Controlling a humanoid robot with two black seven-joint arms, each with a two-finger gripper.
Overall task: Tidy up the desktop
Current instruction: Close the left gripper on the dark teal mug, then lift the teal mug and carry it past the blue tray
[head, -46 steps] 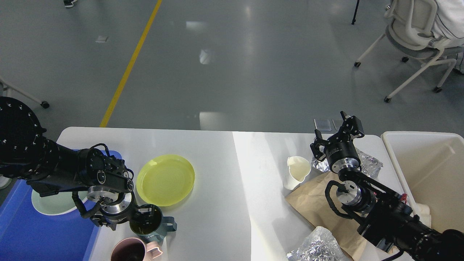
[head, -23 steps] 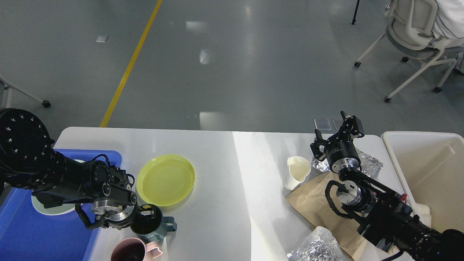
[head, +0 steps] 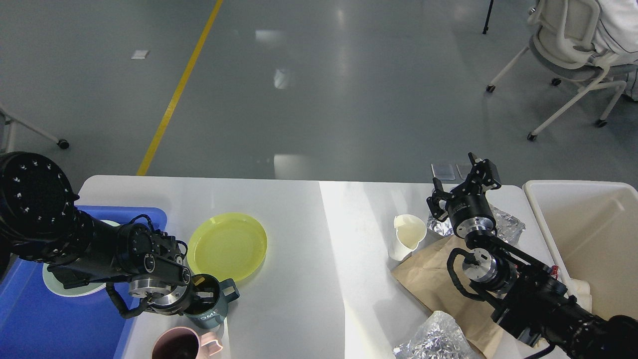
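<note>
The white desktop (head: 299,209) spans the view. My left gripper (head: 198,293) is shut on the rim of a teal mug (head: 213,308), one finger inside it; the mug is tilted, with its handle pointing right. A pink mug (head: 180,345) stands just below it at the front edge. A yellow plate (head: 228,247) lies just behind the teal mug. My right gripper (head: 459,185) is open and empty, raised above crumpled foil (head: 506,225) at the back right. A white paper cup (head: 408,237) stands left of that arm.
A blue tray (head: 45,326) at the left holds a pale green plate (head: 67,283). A brown paper bag (head: 438,286) and a second foil ball (head: 431,341) lie under my right arm. An off-white tub (head: 593,234) stands at the right edge.
My left gripper has shifted slightly right and forward with the teal mug, which is now tilted with its handle swung up and right. The right arm has not moved.
</note>
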